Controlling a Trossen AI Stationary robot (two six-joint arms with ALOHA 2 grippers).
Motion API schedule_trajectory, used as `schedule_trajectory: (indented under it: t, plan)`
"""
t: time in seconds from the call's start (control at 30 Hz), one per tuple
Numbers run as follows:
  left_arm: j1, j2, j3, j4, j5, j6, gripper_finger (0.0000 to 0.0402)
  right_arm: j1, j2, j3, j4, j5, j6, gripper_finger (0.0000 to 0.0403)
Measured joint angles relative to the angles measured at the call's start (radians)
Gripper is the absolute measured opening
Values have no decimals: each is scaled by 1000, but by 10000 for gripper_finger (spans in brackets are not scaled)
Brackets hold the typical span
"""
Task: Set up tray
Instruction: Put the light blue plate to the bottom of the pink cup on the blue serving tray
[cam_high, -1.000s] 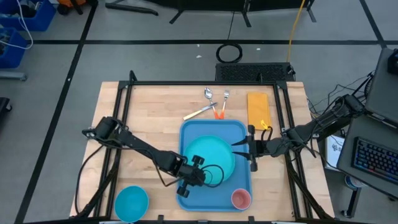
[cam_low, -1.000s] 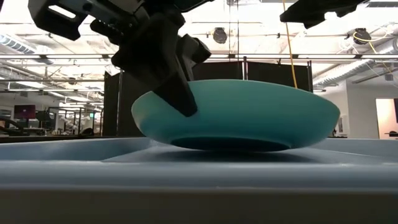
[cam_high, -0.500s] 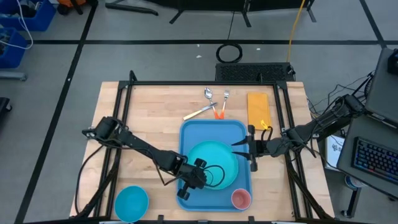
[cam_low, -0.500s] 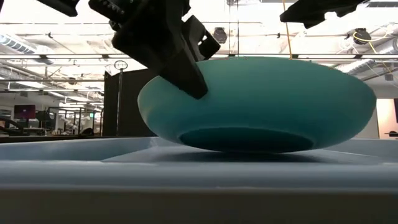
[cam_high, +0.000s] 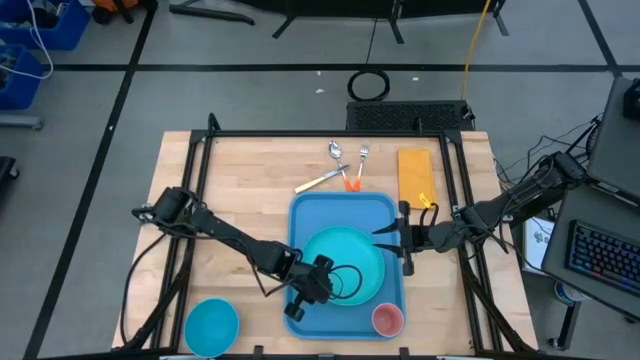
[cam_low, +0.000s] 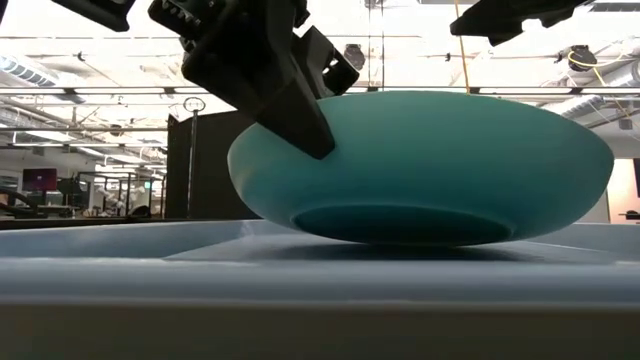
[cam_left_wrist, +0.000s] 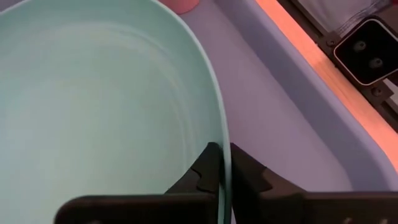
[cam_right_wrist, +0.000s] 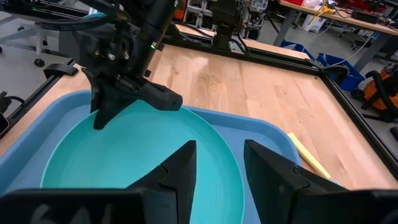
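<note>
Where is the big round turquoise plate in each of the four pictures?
High view: the plate lies on the tray, low in the picture's middle.
Low view: it fills the middle, resting on the tray.
Left wrist view: it covers the left half.
Right wrist view: it sits at lower left.
Shared landmark: the left gripper pinching the plate's rim, seen in all four.

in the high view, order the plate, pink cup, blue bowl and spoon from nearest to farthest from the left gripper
1. Plate: its rim is pinched in the left gripper.
2. Pink cup: tray's front right corner.
3. Blue bowl: table's front left.
4. Spoon: beyond the tray.
</note>
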Motion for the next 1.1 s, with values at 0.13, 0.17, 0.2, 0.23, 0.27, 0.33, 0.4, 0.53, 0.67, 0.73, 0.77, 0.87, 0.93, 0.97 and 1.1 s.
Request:
schedule_trajectory:
  t: [0.13, 0.17, 0.2, 0.23, 0.27, 0.33, 0.4, 0.53, 0.67, 0.73, 0.77, 0.87, 0.93, 0.97, 1.1]
  plan:
    - [0, 0, -1, 12, 4, -3, 26, 0, 0, 0, 0, 0, 0, 123]
    - [0, 0, -1, 16, 4, -4, 26, 0, 0, 0, 0, 0, 0, 123]
    - [0, 0, -1, 17, 4, -5, 27, 0, 0, 0, 0, 0, 0, 123]
    - [0, 0, -1, 16, 4, -9, 28, 0, 0, 0, 0, 0, 0, 123]
    - [-1, 0, -1, 15, 4, -15, 29, 0, 0, 0, 0, 0, 0, 123]
    - [-1, 0, -1, 19, 9, -32, 30, 0, 0, 0, 0, 0, 0, 123]
    - [-1, 0, -1, 20, 25, -42, 31, 0, 0, 0, 0, 0, 0, 123]
    - [-1, 0, -1, 19, 49, -55, 32, 0, 0, 0, 0, 0, 0, 123]
    - [-1, 0, -1, 14, 53, -57, 41, 0, 0, 0, -1, 0, 0, 123]
    - [-1, 0, -4, 12, 57, -60, 56, 0, 0, 0, -1, 0, 0, 123]
    - [-1, 0, -6, 12, 57, -64, 65, 0, 0, 0, -1, 0, 0, 123]
    - [2, 0, -11, 12, 58, -85, 96, 0, 0, 0, -1, 0, 0, 123]
    - [3, 0, -11, 13, 57, -92, 116, 0, 0, 0, -1, 0, 0, 123]
    - [3, 0, -11, 15, 57, -91, 124, 0, 0, 0, -1, 0, 0, 123]
    - [3, 0, -11, 27, 45, -89, 152, 0, 0, 0, -1, 0, 0, 123]
